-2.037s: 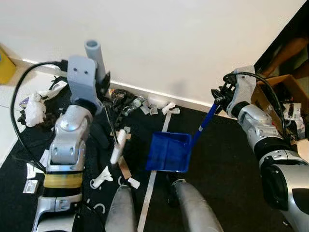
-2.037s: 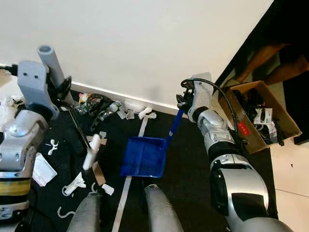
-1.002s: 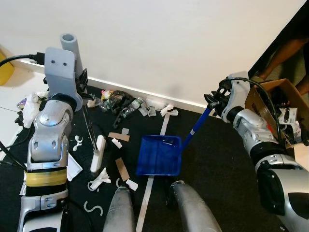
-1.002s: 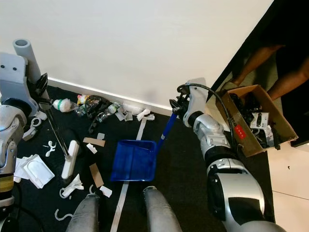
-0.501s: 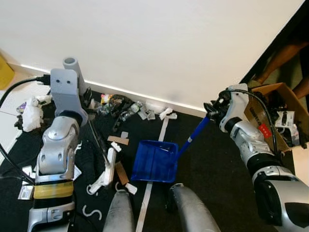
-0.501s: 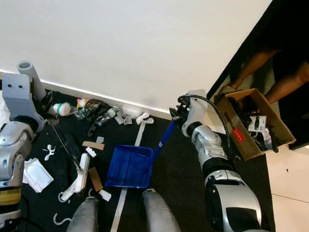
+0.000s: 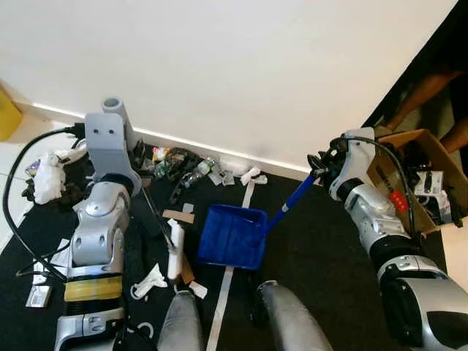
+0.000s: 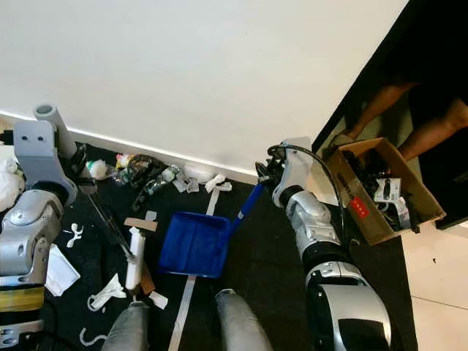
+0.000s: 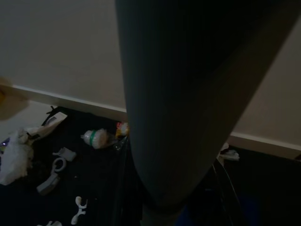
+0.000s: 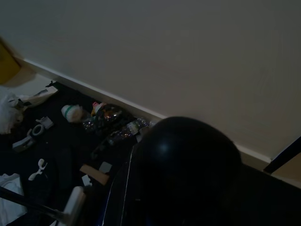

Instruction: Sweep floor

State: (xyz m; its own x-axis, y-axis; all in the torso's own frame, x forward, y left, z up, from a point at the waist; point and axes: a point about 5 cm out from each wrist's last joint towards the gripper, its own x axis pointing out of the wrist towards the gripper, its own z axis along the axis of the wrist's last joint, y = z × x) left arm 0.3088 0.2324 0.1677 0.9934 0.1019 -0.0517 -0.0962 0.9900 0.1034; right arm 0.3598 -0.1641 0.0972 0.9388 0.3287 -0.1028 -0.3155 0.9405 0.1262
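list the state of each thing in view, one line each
blue dustpan: flat on the dark floor, handle up in right gripper
broom: white head down on the floor, handle in left gripper
litter: scattered along the wall
cardboard box: open, filled with items

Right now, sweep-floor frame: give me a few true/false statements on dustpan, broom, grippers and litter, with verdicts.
1. The blue dustpan sits on the dark floor in front of the robot's legs. True.
2. The right gripper holds the top of the dustpan's blue handle. True.
3. The dustpan is full of litter. False: its tray looks bare, and the scraps lie outside it.
4. The left gripper is at the grey broom pole, whose white head rests on the floor left of the dustpan. True.
5. The cardboard box stands on the robot's left. False: it is on the right, beside a person's legs.
6. The litter by the baseboard has been cleared. False: bottles and wrappers lie there.
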